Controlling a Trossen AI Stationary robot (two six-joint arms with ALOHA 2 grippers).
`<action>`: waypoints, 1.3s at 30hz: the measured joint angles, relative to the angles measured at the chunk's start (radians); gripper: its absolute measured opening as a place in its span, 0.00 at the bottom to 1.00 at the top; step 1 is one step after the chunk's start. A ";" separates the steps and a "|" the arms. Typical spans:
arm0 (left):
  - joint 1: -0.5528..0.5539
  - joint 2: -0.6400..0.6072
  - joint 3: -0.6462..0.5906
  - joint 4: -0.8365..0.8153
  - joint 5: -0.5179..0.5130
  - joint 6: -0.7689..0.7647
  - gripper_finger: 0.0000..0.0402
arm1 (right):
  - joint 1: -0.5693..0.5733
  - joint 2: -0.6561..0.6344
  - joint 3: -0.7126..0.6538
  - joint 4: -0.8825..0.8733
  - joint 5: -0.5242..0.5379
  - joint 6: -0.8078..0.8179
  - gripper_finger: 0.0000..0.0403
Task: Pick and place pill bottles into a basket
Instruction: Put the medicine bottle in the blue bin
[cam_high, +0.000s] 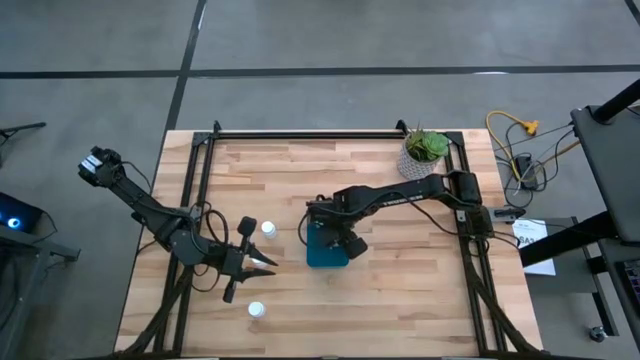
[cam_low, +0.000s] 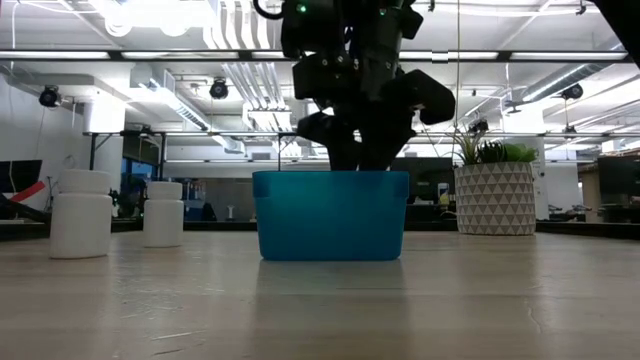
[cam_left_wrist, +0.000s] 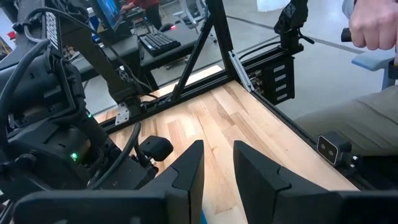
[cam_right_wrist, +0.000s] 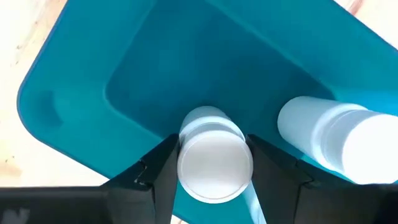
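— Bottles: where do they sit?
— Two white round-capped pill bottles (cam_high: 268, 228) stand on the wood table (cam_high: 400, 290) beside the left gripper (cam_high: 262, 262), jaws slightly apart. One bottle (cam_right_wrist: 214, 160) sits between the right gripper's (cam_right_wrist: 211, 163) jaws inside the smooth teal basket (cam_high: 325, 252), another bottle (cam_right_wrist: 336, 134) alongside.
— Obstacles?
— A patterned plant pot (cam_high: 420, 158) stands well apart by the table's far edge.

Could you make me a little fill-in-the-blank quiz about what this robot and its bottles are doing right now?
1. The right tool has a small white pill bottle in the ____ plastic basket.
2. Another white bottle already lies ____ that basket.
3. Out on the wooden table, ____ white bottles stand outside the basket.
4. The potted plant has ____ leaves.

Missing words: teal; inside; two; green
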 joint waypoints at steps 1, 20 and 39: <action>0.000 0.000 0.000 0.000 0.000 0.000 0.17 | -0.001 0.000 0.000 -0.001 0.000 0.004 0.43; 0.000 0.000 0.000 0.000 0.000 0.000 0.17 | -0.002 -0.004 0.000 -0.004 0.002 0.008 0.51; 0.000 0.000 0.000 0.000 0.000 0.000 0.17 | -0.002 -0.144 0.002 0.001 0.001 0.053 0.51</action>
